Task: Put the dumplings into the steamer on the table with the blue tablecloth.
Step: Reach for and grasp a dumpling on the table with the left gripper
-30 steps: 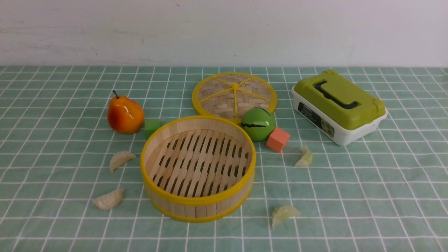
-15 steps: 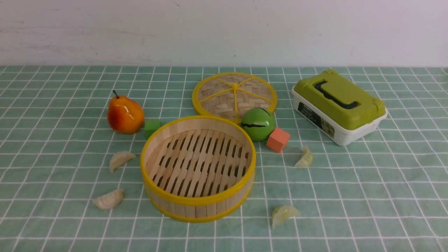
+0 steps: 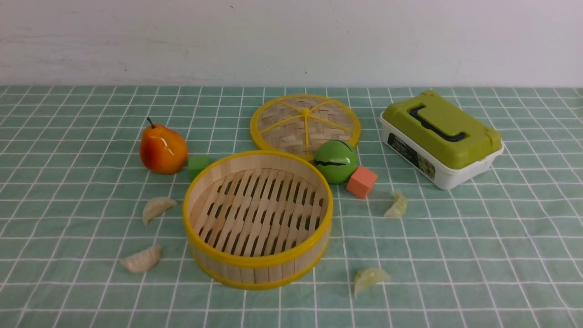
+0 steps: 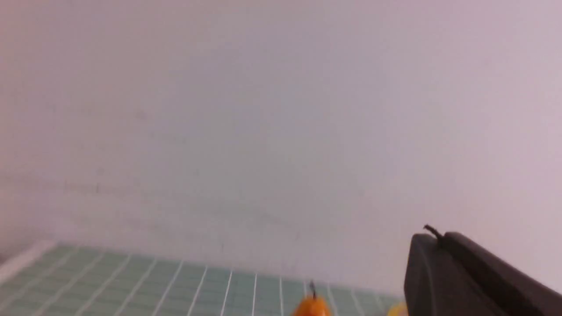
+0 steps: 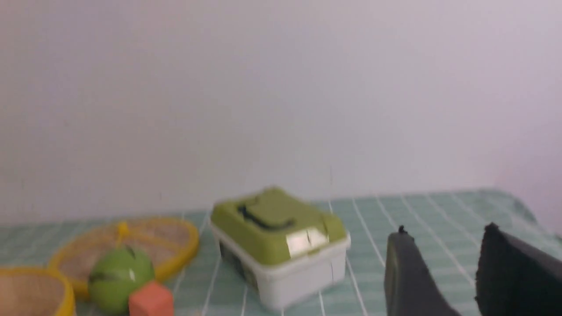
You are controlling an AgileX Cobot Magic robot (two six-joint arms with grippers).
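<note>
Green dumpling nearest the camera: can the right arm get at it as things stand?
Probably yes. The green dumpling lies alone on bare tablecloth right of the steamer, touching nothing, and the right tool stands open and empty. The arm is outside the front view, so reach is unconfirmed.

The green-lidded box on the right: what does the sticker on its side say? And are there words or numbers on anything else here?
Sticker on the white side of the box: printed, but too small and blurred to read in the front view, and blurred in the right wrist view.
Steamer, woven lid, pear, green ball: no text visible.
</note>
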